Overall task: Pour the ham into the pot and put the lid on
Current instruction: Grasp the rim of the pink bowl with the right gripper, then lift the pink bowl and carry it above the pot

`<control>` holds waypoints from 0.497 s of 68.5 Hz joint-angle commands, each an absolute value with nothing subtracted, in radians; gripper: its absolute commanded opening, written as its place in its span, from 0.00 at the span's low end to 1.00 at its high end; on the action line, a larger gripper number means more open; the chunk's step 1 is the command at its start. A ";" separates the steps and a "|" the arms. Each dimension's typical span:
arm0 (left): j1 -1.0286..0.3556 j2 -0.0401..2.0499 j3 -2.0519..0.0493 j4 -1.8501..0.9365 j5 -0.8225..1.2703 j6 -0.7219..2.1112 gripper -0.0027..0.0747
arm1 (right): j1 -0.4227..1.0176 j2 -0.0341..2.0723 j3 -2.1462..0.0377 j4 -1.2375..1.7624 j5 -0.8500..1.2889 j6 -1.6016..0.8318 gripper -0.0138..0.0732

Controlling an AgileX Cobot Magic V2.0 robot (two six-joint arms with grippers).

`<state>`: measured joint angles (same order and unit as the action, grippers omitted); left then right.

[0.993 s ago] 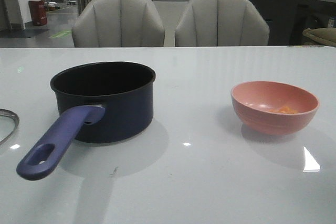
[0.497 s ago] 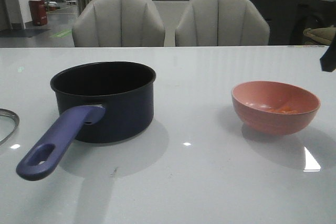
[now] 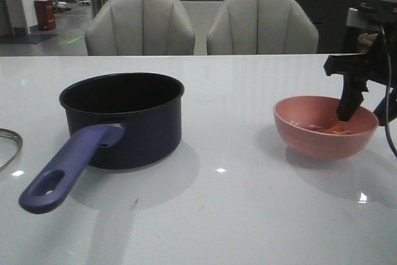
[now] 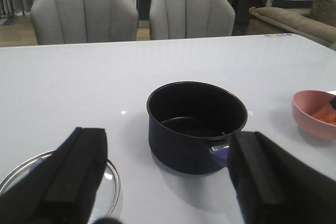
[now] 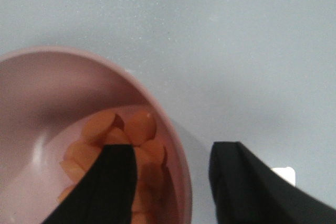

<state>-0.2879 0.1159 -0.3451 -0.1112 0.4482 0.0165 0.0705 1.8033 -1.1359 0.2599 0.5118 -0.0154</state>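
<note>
The dark navy pot [image 3: 124, 119] stands left of centre, empty, its purple-blue handle [image 3: 68, 169] pointing to the front left. The glass lid [image 3: 8, 145] lies flat at the far left edge; only its rim shows. The ham [image 3: 338, 130] lies in a pink bowl [image 3: 310, 134] on the right. My right gripper [image 3: 367, 113] is open and astride the bowl's right rim, one finger inside over the ham [image 5: 139, 127], the other outside. My left gripper [image 4: 170, 182] is open and empty, hovering in front of the pot [image 4: 197, 124], with the lid [image 4: 114, 179] below its one finger.
Two grey chairs [image 3: 139, 26] stand behind the table's far edge [image 3: 198, 56]. In the left wrist view the pink bowl [image 4: 310, 109] shows at the right edge.
My right gripper has come in from the right and moved down over the bowl's right rim. The pot, lid and bowl have not moved.
</note>
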 commanded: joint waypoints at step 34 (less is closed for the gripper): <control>-0.297 0.125 -0.373 -0.119 0.375 0.017 0.69 | 0.101 1.784 -1.474 0.287 0.745 -0.054 0.32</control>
